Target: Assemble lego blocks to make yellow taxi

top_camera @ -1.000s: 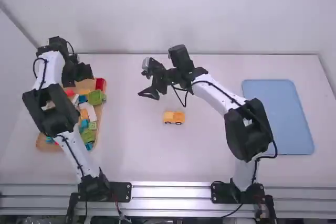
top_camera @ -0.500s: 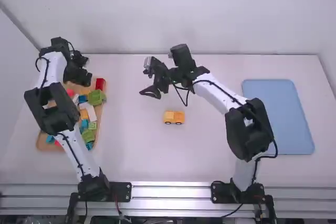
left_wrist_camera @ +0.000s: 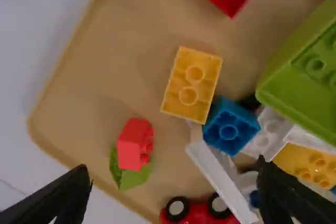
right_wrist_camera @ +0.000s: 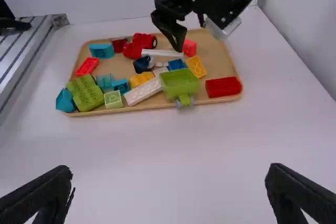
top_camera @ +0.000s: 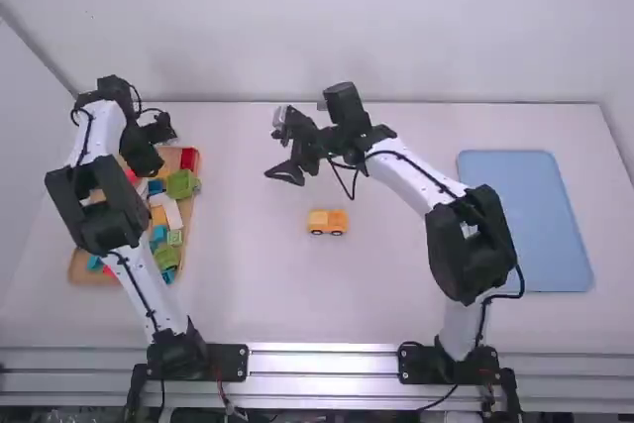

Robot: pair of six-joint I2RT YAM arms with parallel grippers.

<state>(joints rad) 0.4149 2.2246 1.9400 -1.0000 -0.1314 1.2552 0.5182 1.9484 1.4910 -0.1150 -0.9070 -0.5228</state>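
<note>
My L gripper (top_camera: 156, 146) is up over the far end of the tan tray (top_camera: 79, 272), at the L side of the tabletop (top_camera: 248, 284). Its jaws are wide apart w/ nothing in them. My R gripper (top_camera: 293, 154) is over the tabletop, a bit past the middle toward the far edge. Its jaws are wide apart too, nothing in them.

The yellow toy car (top_camera: 327, 222) sits upright near the middle of the tabletop, btwn the tray & the blue mat (top_camera: 527, 225). It's nearer to me than my R gripper is. I can see 2 round wheels on its near side.

In the tray, under my L gripper, there's a yellow brick (left_wrist_camera: 191, 84) w/ 2 round bumps. It's touching a small blue brick (left_wrist_camera: 229, 126). The long white pc (left_wrist_camera: 220, 179) is just beside the blue one. A small red brick (left_wrist_camera: 132, 148) is w/ a green leaf pc (left_wrist_camera: 134, 178), near the tray's edge. A red car pc (left_wrist_camera: 197, 212) w/ black wheels is near the white pc.

The big red block (right_wrist_camera: 224, 86) is by a tray corner, & the green box (right_wrist_camera: 179, 81) w/ wheels is near it, along the same edge.
</note>
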